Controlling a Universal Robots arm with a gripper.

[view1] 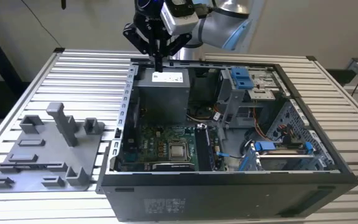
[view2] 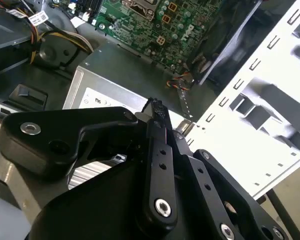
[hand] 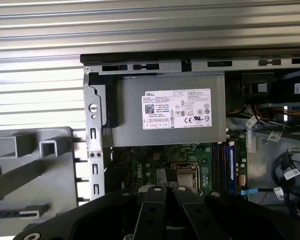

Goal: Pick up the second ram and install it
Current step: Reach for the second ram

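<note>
Well aside from the gripper (view1: 158, 64), a dark strip, half cut off on the grey fixture plate (view1: 42, 156), seems the second ram (hand: 15, 213); the gripper hangs pinched closed, pointing down above the power supply (hand: 167, 110).

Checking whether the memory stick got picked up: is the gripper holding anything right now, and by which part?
Nothing is held. The gripper is shut with its fingers pressed together and empty, above the power supply.
</note>
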